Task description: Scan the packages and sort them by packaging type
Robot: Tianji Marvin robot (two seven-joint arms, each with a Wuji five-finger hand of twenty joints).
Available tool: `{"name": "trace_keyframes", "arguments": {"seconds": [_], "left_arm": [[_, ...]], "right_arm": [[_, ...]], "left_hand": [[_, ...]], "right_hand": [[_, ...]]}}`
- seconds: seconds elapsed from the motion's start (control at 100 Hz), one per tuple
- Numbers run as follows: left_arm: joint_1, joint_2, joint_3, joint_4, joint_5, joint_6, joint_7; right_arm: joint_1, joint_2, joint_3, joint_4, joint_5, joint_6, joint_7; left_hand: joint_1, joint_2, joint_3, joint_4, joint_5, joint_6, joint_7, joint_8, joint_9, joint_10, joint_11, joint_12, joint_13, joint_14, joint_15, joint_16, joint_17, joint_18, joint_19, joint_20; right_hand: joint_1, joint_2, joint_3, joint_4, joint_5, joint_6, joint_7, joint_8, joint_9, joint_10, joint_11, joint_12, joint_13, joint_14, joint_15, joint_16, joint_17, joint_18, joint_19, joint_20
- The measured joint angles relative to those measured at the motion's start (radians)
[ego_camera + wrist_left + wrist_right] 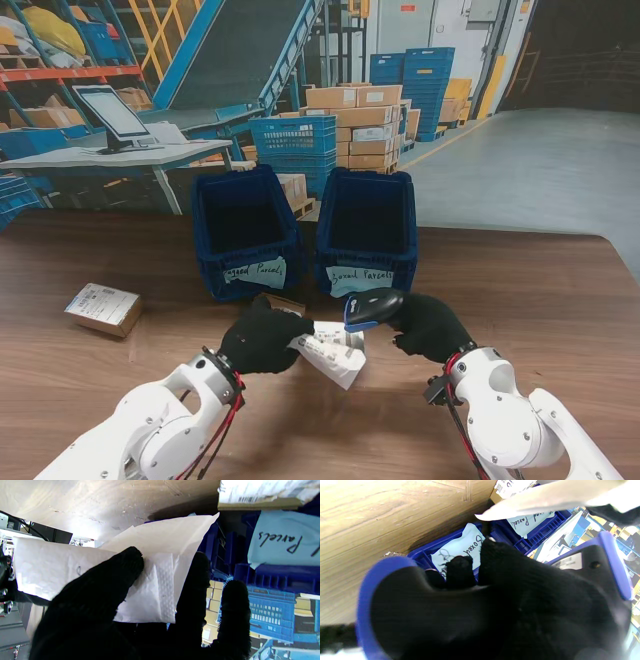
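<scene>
- Between the two hands, a white bagged parcel (330, 355) is pinched by the left hand (262, 338), clear of the table (520, 300).
- Just beside it, a scanner (372, 306) is gripped by the right hand (430, 326).
- Light, soft, crumpling handling is expected; an edge grip is advised.

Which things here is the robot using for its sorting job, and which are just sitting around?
Job things: white bagged parcel in left hand; scanner in right hand; Bagged Parcels bin; Boxed Parcels bin; small box.

Just around: monitor, stacked cartons, conveyor.
</scene>
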State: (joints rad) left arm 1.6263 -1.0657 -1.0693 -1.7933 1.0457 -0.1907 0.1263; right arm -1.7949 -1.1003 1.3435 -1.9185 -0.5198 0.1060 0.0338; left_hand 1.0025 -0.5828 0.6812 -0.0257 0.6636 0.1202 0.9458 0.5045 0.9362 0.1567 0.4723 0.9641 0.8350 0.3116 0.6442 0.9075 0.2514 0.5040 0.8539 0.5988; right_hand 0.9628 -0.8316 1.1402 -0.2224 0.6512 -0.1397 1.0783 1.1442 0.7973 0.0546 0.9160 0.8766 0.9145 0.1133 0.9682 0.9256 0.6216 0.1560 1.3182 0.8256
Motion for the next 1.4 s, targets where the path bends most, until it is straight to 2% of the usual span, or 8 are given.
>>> {"name": "trace_keyframes", "arguments": {"seconds": [0.18, 0.43, 0.53, 0.65, 0.75, 0.94, 1.11, 1.4], "left_arm": [[0.023, 0.001, -0.048, -0.065, 0.000, 0.006, -0.032], [0.048, 0.002, -0.120, -0.133, -0.019, -0.003, -0.110], [0.049, 0.002, -0.139, -0.161, -0.057, 0.019, -0.131], [0.035, 0.000, -0.160, -0.188, -0.088, 0.077, -0.167], [0.010, -0.003, -0.178, -0.198, -0.130, 0.122, -0.183], [-0.052, -0.010, -0.211, -0.210, -0.155, 0.222, -0.205], [-0.114, -0.014, -0.235, -0.207, -0.186, 0.286, -0.224], [-0.264, -0.010, -0.234, -0.101, -0.237, 0.335, -0.319]], "right_arm": [[-0.004, 0.000, 0.013, -0.008, 0.001, 0.020, 0.007], [-0.007, 0.000, 0.021, -0.008, 0.008, 0.023, 0.018], [-0.008, 0.000, 0.021, -0.005, 0.014, 0.020, 0.021], [-0.009, 0.000, 0.018, 0.002, 0.021, 0.013, 0.021], [-0.010, 0.000, 0.017, 0.007, 0.023, 0.007, 0.020], [-0.010, 0.001, 0.011, 0.013, 0.026, 0.001, 0.019], [-0.003, 0.001, 0.003, 0.021, 0.029, 0.000, 0.019], [0.018, 0.000, -0.015, 0.039, 0.036, -0.006, 0.016]], "left_hand": [[0.000, 0.000, 0.000, 0.000, 0.000, 0.000, 0.000, 0.001, 0.000, 0.000, 0.001, 0.001, 0.000, 0.000, 0.000, 0.000, 0.000, 0.000, 0.000, 0.007], [0.000, 0.000, 0.000, 0.000, 0.000, 0.000, 0.000, 0.002, 0.000, 0.000, 0.007, 0.001, 0.000, 0.000, 0.000, 0.003, 0.002, 0.000, 0.001, 0.007], [0.000, 0.000, 0.000, 0.000, -0.002, 0.000, 0.007, 0.002, 0.000, 0.000, 0.007, 0.002, 0.000, 0.000, 0.000, 0.006, 0.002, 0.000, 0.001, 0.008], [0.000, 0.000, 0.000, 0.000, -0.002, 0.000, 0.010, 0.002, 0.000, 0.000, 0.008, 0.002, 0.000, 0.000, 0.000, 0.011, 0.003, 0.000, 0.002, 0.008], [0.000, 0.000, 0.000, 0.000, -0.002, 0.000, 0.010, 0.002, 0.000, 0.000, 0.008, 0.002, 0.000, 0.000, 0.000, 0.012, 0.003, 0.000, 0.002, 0.008], [0.000, 0.000, 0.000, 0.000, -0.002, 0.000, 0.010, 0.002, 0.000, 0.000, 0.008, 0.009, 0.004, 0.000, 0.000, 0.013, 0.004, 0.000, 0.002, 0.008], [0.000, 0.000, 0.000, 0.000, -0.002, 0.000, 0.010, 0.003, 0.004, 0.000, 0.008, 0.009, 0.005, 0.000, 0.000, 0.013, 0.004, 0.000, 0.003, 0.009], [0.000, 0.000, 0.000, 0.000, -0.003, 0.000, 0.010, 0.012, 0.004, 0.000, 0.008, 0.010, 0.005, 0.000, 0.000, 0.013, 0.004, 0.000, 0.004, 0.009]], "right_hand": [[0.000, 0.000, 0.000, 0.000, 0.000, 0.000, 0.000, 0.000, 0.000, 0.000, 0.000, 0.000, 0.000, 0.000, 0.000, 0.000, 0.000, 0.000, 0.000, 0.000], [0.000, 0.000, 0.000, 0.000, 0.000, 0.000, 0.000, 0.000, 0.000, 0.000, 0.000, 0.000, 0.000, 0.000, 0.000, 0.000, 0.000, 0.000, 0.000, 0.000], [0.000, 0.000, 0.000, 0.000, 0.000, 0.000, 0.000, 0.000, 0.000, 0.000, 0.000, 0.000, 0.000, 0.000, 0.000, 0.000, 0.000, 0.000, 0.000, 0.000], [0.000, 0.000, 0.000, 0.000, 0.000, 0.000, 0.000, 0.000, 0.000, 0.000, 0.000, 0.000, 0.000, 0.000, 0.000, 0.000, 0.000, 0.000, 0.000, 0.000], [0.000, 0.000, 0.000, 0.000, 0.000, 0.000, 0.000, 0.000, 0.000, 0.000, 0.000, 0.000, 0.000, 0.000, 0.000, 0.000, 0.000, 0.000, 0.000, 0.000], [0.000, 0.000, 0.001, 0.000, 0.000, 0.000, 0.000, 0.000, 0.000, 0.000, 0.000, 0.000, 0.000, 0.000, 0.000, 0.000, 0.000, 0.000, 0.000, 0.000], [0.000, 0.000, 0.001, 0.000, 0.000, 0.000, 0.000, 0.000, 0.000, 0.000, 0.000, 0.000, 0.000, 0.000, 0.000, 0.000, 0.000, 0.000, 0.000, 0.000], [0.000, 0.000, 0.001, 0.000, 0.000, 0.000, 0.000, 0.000, 0.000, 0.000, 0.000, 0.000, 0.000, 0.000, 0.000, 0.000, 0.000, 0.000, 0.000, 0.000]]}}
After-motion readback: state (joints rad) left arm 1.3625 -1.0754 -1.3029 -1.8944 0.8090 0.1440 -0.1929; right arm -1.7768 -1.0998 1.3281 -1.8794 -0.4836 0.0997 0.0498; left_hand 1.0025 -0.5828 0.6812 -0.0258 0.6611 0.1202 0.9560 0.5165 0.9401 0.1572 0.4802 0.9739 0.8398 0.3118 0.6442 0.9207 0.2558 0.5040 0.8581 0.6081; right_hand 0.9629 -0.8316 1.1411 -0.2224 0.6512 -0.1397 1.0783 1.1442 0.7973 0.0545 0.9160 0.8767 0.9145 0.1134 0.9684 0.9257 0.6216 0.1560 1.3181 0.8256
